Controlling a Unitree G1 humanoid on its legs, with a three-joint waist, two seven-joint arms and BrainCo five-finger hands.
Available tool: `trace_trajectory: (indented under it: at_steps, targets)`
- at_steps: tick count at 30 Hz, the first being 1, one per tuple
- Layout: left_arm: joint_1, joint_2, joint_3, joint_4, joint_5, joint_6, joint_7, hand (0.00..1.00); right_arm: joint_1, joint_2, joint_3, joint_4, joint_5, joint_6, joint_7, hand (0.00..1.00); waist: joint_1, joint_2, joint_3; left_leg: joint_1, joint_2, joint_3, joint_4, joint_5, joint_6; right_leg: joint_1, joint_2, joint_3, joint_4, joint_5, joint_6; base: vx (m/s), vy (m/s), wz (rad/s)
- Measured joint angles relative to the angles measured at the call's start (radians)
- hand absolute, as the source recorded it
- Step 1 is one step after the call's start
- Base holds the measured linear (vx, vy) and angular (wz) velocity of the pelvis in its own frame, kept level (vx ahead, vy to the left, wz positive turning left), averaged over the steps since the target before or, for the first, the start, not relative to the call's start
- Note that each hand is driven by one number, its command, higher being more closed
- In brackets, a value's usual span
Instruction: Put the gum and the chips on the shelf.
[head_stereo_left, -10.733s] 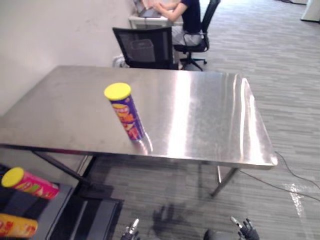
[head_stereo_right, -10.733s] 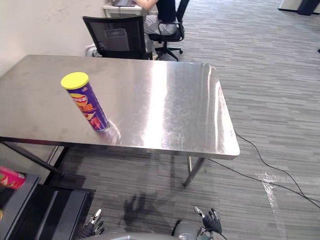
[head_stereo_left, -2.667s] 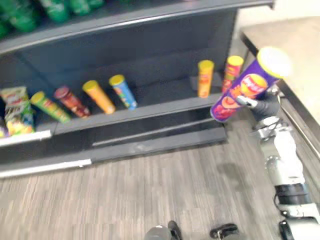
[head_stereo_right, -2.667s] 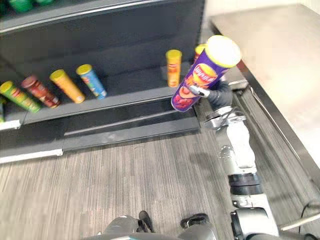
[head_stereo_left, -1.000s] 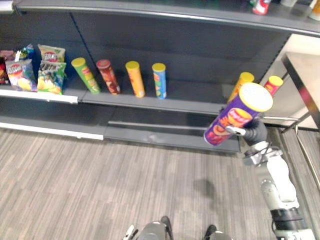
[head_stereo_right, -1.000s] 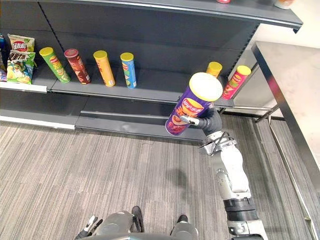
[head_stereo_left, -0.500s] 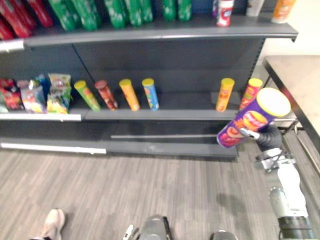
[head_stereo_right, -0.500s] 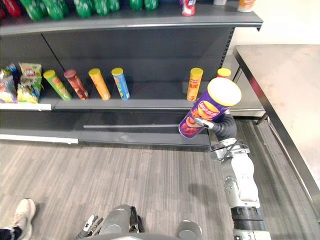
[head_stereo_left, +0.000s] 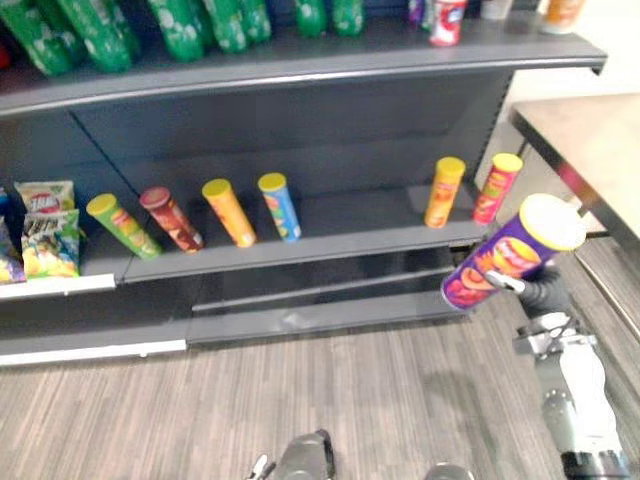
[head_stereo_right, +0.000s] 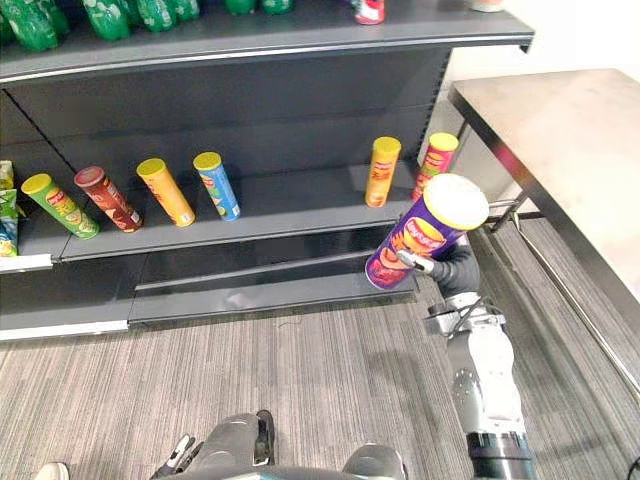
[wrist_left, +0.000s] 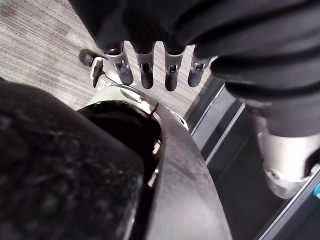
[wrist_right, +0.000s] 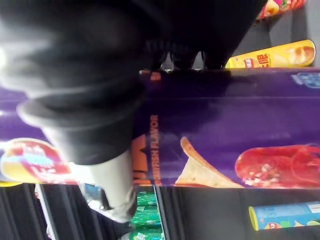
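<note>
A tall purple chips can (head_stereo_right: 425, 240) with a yellow lid is held tilted in the air, lid up and to the right, in front of the dark store shelf (head_stereo_right: 300, 200). My right hand (head_stereo_right: 455, 270) is shut on the can's middle, and the right wrist view shows its fingers wrapped round the purple chips can (wrist_right: 225, 125). The can hangs below and in front of the shelf's right end, near an orange can (head_stereo_right: 380, 170) and a red can (head_stereo_right: 437, 155). My left hand (wrist_left: 145, 70) hangs low at my side with relaxed fingers, holding nothing.
The lower shelf board carries a row of leaning cans: green (head_stereo_left: 120, 225), dark red (head_stereo_left: 170, 218), orange (head_stereo_left: 228, 210) and blue (head_stereo_left: 280, 205). Chip bags (head_stereo_left: 45, 235) sit at far left. Green bottles (head_stereo_left: 190, 25) line the upper board. A steel table (head_stereo_right: 560, 130) stands at right.
The whole view has shifted, bringing the shelf a little closer. My right hand still holds the purple can at the same tilt.
</note>
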Motion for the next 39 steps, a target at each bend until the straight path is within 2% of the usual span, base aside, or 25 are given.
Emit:
trace_trajectory:
  at_steps: [1,2,4,6,7,8,9,10,11,12,13,14,16,17,18,19,20,21,22,24,25,29,32,35,39]
  targets:
    - [0.000,0.003,-0.006,0.000,0.000,0.001,0.000,0.00,0.000,0.000,-0.003,-0.002,0.000,0.000,0.000,1.00,-0.001,0.000,0.000,0.005,-0.007,0.004,-0.009,-0.004,0.007,0.000,-0.005,0.003,-0.008,0.025,0.001,0.22,0.235,-0.15]
    - [-0.004,0.010,-0.024,0.007,0.000,0.000,0.000,0.00,0.000,0.000,-0.013,-0.003,0.000,0.000,0.002,1.00,0.004,0.000,0.000,0.021,-0.022,0.020,-0.031,-0.010,0.021,0.000,-0.017,0.006,-0.023,0.085,-0.005,0.22,0.231,-0.09]
    - [-0.006,0.010,-0.030,0.010,0.003,0.000,0.000,0.00,0.000,0.001,-0.029,-0.007,-0.001,-0.001,0.001,1.00,0.007,0.000,-0.008,0.029,-0.041,0.024,-0.053,-0.020,0.041,-0.009,-0.028,0.005,-0.029,0.154,-0.022,0.19,0.227,-0.03]
    - [-0.006,0.010,-0.030,0.013,0.026,-0.001,0.000,0.00,-0.001,0.001,-0.034,-0.010,-0.001,-0.015,0.000,1.00,0.010,-0.004,-0.016,0.036,-0.059,0.028,-0.083,-0.021,0.067,-0.045,-0.041,0.003,0.014,0.206,-0.071,0.21,0.243,0.09]
    - [-0.006,0.009,-0.031,0.014,0.032,0.000,-0.005,0.00,-0.003,0.006,-0.030,-0.011,-0.002,-0.018,0.001,1.00,0.010,-0.009,-0.015,0.050,-0.067,0.031,-0.102,-0.023,0.082,-0.100,-0.053,0.003,0.139,0.220,-0.102,0.13,0.138,0.14]
    - [-0.006,0.013,-0.031,0.015,0.035,0.002,-0.009,0.00,-0.004,0.016,-0.030,-0.011,-0.002,-0.018,0.001,1.00,0.010,-0.013,-0.014,0.062,-0.071,0.026,-0.109,-0.025,0.088,-0.132,-0.050,0.006,0.234,0.217,-0.119,0.17,0.112,0.12]
    - [-0.002,0.013,-0.030,0.016,0.037,0.008,-0.009,0.00,-0.007,0.035,-0.027,-0.011,-0.002,-0.018,0.001,1.00,0.016,-0.016,-0.014,0.100,-0.075,0.021,-0.130,-0.031,0.096,-0.181,-0.031,0.007,0.380,0.186,-0.153,0.17,0.071,0.00]
    - [0.000,0.011,-0.030,0.019,0.038,0.015,-0.006,0.00,-0.017,0.042,-0.018,-0.011,-0.002,-0.018,0.000,1.00,0.023,-0.012,-0.012,0.143,-0.074,0.021,-0.157,-0.032,0.099,-0.214,0.002,-0.004,0.470,0.116,-0.175,0.21,0.079,-0.06]
    - [0.002,0.011,-0.030,0.019,0.038,0.019,-0.004,0.00,-0.025,0.041,-0.012,-0.011,-0.003,-0.018,0.000,1.00,0.023,-0.010,-0.011,0.164,-0.073,0.021,-0.172,-0.032,0.099,-0.226,0.020,-0.022,0.488,0.081,-0.173,0.18,0.025,-0.11]
    - [0.009,0.011,-0.030,0.019,0.035,0.022,-0.003,0.00,-0.044,0.039,0.004,-0.012,-0.003,-0.018,-0.002,1.00,0.021,-0.006,-0.010,0.190,-0.066,0.022,-0.192,-0.032,0.099,-0.247,0.054,-0.062,0.470,0.020,-0.177,0.16,-0.018,-0.03]
    - [0.008,0.011,-0.028,0.019,0.034,0.026,0.001,0.00,-0.059,0.039,0.014,-0.013,-0.003,-0.018,-0.005,1.00,0.020,-0.001,-0.009,0.202,-0.051,0.021,-0.203,-0.032,0.098,-0.273,0.089,-0.093,0.412,-0.013,-0.181,0.16,-0.042,0.00]
    - [0.006,0.011,-0.026,0.019,0.034,0.029,0.002,0.00,-0.066,0.038,0.017,-0.014,-0.003,-0.018,-0.006,1.00,0.021,0.001,-0.009,0.202,-0.042,0.020,-0.204,-0.033,0.097,-0.289,0.107,-0.101,0.373,-0.016,-0.181,0.15,-0.079,0.05]
    - [0.004,0.011,-0.012,0.017,0.035,0.035,0.002,0.00,-0.096,0.036,0.029,-0.014,-0.003,-0.017,-0.028,1.00,0.021,0.010,-0.005,0.198,-0.005,0.002,-0.195,-0.041,0.080,-0.334,0.162,-0.088,0.180,0.004,-0.156,0.17,-0.135,0.14]
    - [0.002,0.012,-0.009,0.017,0.035,0.035,0.002,0.00,-0.100,0.035,0.029,-0.014,-0.003,-0.017,-0.033,1.00,0.020,0.012,-0.003,0.198,0.007,-0.007,-0.186,-0.046,0.071,-0.336,0.172,-0.079,0.134,0.015,-0.145,0.22,-0.246,0.30]
    - [0.002,0.013,-0.005,0.017,0.035,0.034,0.003,0.00,-0.103,0.035,0.029,-0.015,-0.003,-0.017,-0.044,1.00,0.020,0.011,-0.003,0.198,0.024,-0.022,-0.166,-0.061,0.048,-0.337,0.189,-0.036,0.043,0.048,-0.128,0.14,-0.179,0.31]
    - [0.002,0.015,-0.001,0.017,0.034,0.034,0.003,0.00,-0.103,0.036,0.029,-0.017,-0.003,-0.017,-0.046,1.00,0.019,0.007,-0.002,0.197,0.028,-0.034,-0.155,-0.072,0.031,-0.330,0.194,-0.017,0.007,0.086,-0.129,0.22,-0.325,0.52]
    - [0.008,0.031,0.008,0.006,0.026,0.035,0.003,0.00,-0.101,0.040,0.031,-0.023,-0.003,-0.017,-0.045,1.00,0.018,-0.027,-0.001,0.193,0.024,-0.061,-0.122,-0.108,-0.008,-0.316,0.185,0.022,-0.042,0.229,-0.129,0.14,-0.270,0.49]
    - [0.003,0.038,0.012,0.008,0.022,0.039,0.006,0.00,-0.101,0.039,0.031,-0.023,-0.003,-0.016,-0.044,1.00,0.019,-0.038,0.005,0.194,0.025,-0.067,-0.104,-0.125,-0.025,-0.302,0.179,0.021,-0.036,0.183,-0.074,0.19,-0.410,0.42]
    - [-0.005,0.015,0.017,0.005,0.021,0.045,0.033,0.00,-0.107,0.036,0.030,-0.019,-0.003,-0.007,-0.044,1.00,0.031,0.000,0.003,0.188,0.074,-0.086,-0.084,-0.142,-0.047,-0.289,0.220,-0.004,-0.036,0.162,-0.096,0.10,-0.282,0.18]
    - [-0.005,0.001,0.038,0.007,0.017,0.053,0.044,0.00,-0.109,0.035,0.030,-0.023,-0.001,-0.007,-0.042,1.00,0.032,0.024,0.000,0.188,0.124,-0.097,-0.102,-0.135,-0.066,-0.280,0.267,-0.043,-0.050,0.144,-0.124,0.16,-0.314,0.15]
    - [-0.004,0.002,0.047,0.007,0.017,0.055,0.044,0.00,-0.109,0.035,0.027,-0.024,0.001,-0.006,-0.042,1.00,0.032,0.025,0.000,0.199,0.141,-0.107,-0.136,-0.114,-0.087,-0.279,0.284,-0.058,-0.044,0.137,-0.135,0.15,-0.267,0.18]
    - [-0.002,-0.002,0.050,0.008,0.020,0.051,0.045,0.00,-0.112,0.036,0.025,-0.051,0.000,0.003,-0.042,1.00,0.034,0.029,0.000,0.216,0.153,-0.103,-0.212,-0.044,-0.110,-0.277,0.290,-0.086,-0.049,0.130,-0.149,0.10,-0.161,0.20]
    - [0.000,-0.014,0.049,0.013,0.027,0.021,0.045,0.00,-0.113,0.037,0.034,-0.056,-0.001,0.006,-0.042,1.00,0.034,0.035,0.000,0.215,0.153,-0.101,-0.262,-0.009,-0.116,-0.261,0.289,-0.113,-0.094,0.148,-0.157,0.00,-0.035,0.25]
    - [0.000,-0.021,0.047,0.020,0.027,-0.005,0.045,0.00,-0.111,0.040,0.055,-0.056,-0.002,0.007,-0.029,1.00,0.033,0.036,0.001,0.209,0.150,-0.070,-0.300,0.025,-0.110,-0.239,0.279,-0.147,-0.148,0.172,-0.154,-0.05,0.015,0.36]
    - [-0.002,-0.027,0.037,0.022,0.034,-0.028,0.044,0.00,-0.105,0.072,0.084,-0.051,-0.042,0.007,-0.032,1.00,0.016,0.039,0.003,0.180,0.128,-0.001,-0.348,0.079,-0.085,-0.227,0.232,-0.206,-0.190,0.200,-0.139,-0.08,0.053,0.51]
